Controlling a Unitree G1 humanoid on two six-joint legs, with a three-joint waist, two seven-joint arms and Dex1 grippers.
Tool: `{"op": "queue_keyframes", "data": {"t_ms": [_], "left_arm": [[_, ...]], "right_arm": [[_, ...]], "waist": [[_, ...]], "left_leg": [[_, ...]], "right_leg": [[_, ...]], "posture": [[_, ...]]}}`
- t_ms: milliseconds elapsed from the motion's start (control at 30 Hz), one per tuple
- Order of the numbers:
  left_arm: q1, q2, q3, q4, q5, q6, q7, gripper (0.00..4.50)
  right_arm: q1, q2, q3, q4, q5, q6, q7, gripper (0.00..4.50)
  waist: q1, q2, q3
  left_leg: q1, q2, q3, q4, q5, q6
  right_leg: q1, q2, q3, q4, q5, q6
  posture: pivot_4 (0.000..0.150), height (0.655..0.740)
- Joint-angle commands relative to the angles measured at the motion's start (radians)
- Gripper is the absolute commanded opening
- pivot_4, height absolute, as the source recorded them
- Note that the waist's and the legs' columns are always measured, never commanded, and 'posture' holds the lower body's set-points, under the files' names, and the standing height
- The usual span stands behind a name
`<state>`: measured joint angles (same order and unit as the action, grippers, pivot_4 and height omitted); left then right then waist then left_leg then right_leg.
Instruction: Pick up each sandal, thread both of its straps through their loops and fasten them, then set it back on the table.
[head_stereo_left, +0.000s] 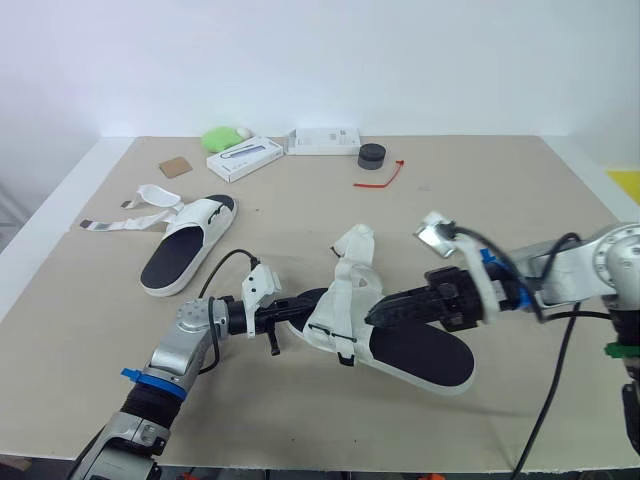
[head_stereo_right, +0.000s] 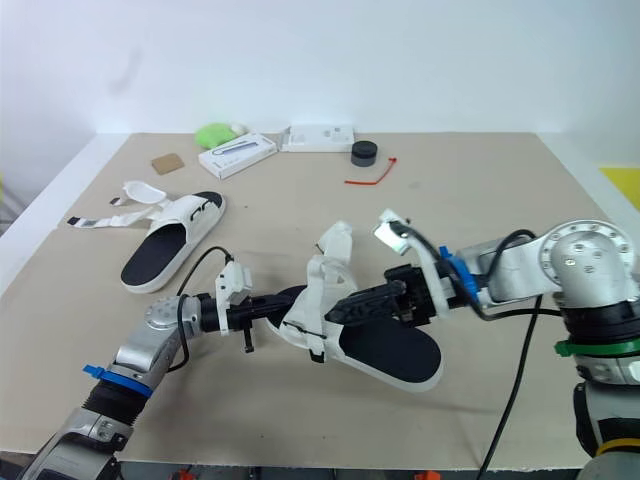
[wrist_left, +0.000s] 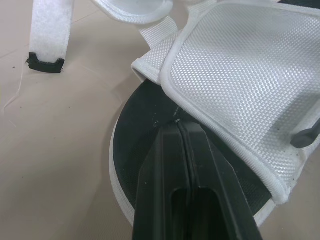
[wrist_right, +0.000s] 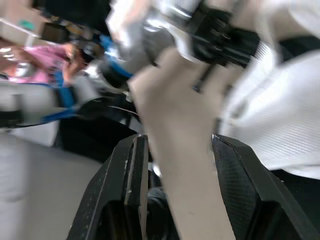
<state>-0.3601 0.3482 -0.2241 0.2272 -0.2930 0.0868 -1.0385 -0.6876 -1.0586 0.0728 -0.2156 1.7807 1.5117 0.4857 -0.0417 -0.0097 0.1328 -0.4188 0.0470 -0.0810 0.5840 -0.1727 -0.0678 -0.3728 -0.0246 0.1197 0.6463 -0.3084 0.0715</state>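
left eye view has the near sandal (head_stereo_left: 422, 352) in the middle of the table (head_stereo_left: 480, 205), towards the near edge, black footbed up, with one arm reaching in from each side; whether its sole rests on the table or is held just off it, i cannot tell; its white mesh upper (head_stereo_left: 335, 305) stands at the left end and one strap (head_stereo_left: 356, 243) sticks up unfastened on the far side; the left gripper (head_stereo_left: 312, 301) comes in from the left and meets the sandal's left end under the upper; in the left wrist view its two black fingers (wrist_left: 165, 165) are pressed together with nothing visible between them, tips touching the black footbed just at the edge of the mesh; beside it a loose white strap with a black tip (wrist_left: 46, 61) lies over the table; the right gripper (head_stereo_left: 376, 316) reaches in from the right, over the footbed, up to the upper; in the right wrist view its fingers (wrist_right: 131, 165) are spread apart, the white mesh just beside one of them, and i cannot tell if they touch it; the second sandal (head_stereo_left: 185, 248) lies well apart at the far left, flat on the table, both straps (head_stereo_left: 135, 223) open and trailing to its left; along the far edge sit a green lump (head_stereo_left: 222, 137), a white box (head_stereo_left: 245, 158), a flat white pack (head_stereo_left: 323, 141), a small black round thing (head_stereo_left: 372, 155), a red tie (head_stereo_left: 380, 177) and a brown card square (head_stereo_left: 174, 167)
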Motion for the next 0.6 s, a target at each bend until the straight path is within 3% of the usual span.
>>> {"op": "queue_keyframes", "data": {"t_ms": [33, 133, 267, 367, 600], "left_arm": [[0.061, 0.018, -0.061, 0.165, 0.087, 0.094, 0.015, 0.0], [0.057, 0.016, -0.061, 0.171, 0.089, 0.092, 0.014, 0.0], [0.05, 0.011, -0.061, 0.177, 0.087, 0.093, 0.01, 0.0], [0.045, 0.01, -0.064, 0.177, 0.087, 0.098, 0.005, 0.0], [0.041, 0.014, -0.059, 0.168, 0.088, 0.106, -0.001, 0.0]], "right_arm": [[0.115, -0.061, -0.016, -0.167, 0.052, 0.006, 0.057, 2.24], [0.168, -0.078, 0.011, -0.212, 0.051, -0.032, 0.037, 2.24], [0.214, -0.027, 0.106, -0.185, 0.003, -0.09, -0.121, 2.24], [0.194, 0.052, 0.167, -0.083, -0.06, -0.119, -0.273, 2.24], [0.126, 0.142, 0.195, -0.024, -0.106, -0.103, -0.37, 2.24]], "waist": [[0.0, 0.0, 0.0], [-0.002, 0.001, 0.0], [-0.003, -0.001, 0.0], [-0.002, -0.003, 0.0], [-0.001, -0.003, 0.0]], "left_leg": [[0.0, 0.0, 0.0, 0.0, 0.0, -0.001], [0.0, 0.0, 0.001, 0.002, -0.001, -0.001], [0.001, 0.0, 0.001, 0.003, -0.001, -0.001], [0.001, 0.0, 0.002, 0.003, -0.001, -0.002], [-0.001, -0.002, 0.001, 0.004, 0.0, -0.002]], "right_leg": [[0.0, 0.0, 0.0, 0.0, 0.0, 0.0], [0.0, -0.001, 0.0, 0.0, 0.0, 0.0], [0.0, -0.001, 0.0, 0.0, 0.0, 0.001], [0.0, -0.003, 0.0, -0.001, 0.0, 0.001], [0.0, -0.003, 0.0, -0.001, 0.001, 0.002]], "posture": [[0.15, 0.74], [0.15, 0.74], [0.15, 0.74], [0.15, 0.74], [0.15, 0.74]]}}
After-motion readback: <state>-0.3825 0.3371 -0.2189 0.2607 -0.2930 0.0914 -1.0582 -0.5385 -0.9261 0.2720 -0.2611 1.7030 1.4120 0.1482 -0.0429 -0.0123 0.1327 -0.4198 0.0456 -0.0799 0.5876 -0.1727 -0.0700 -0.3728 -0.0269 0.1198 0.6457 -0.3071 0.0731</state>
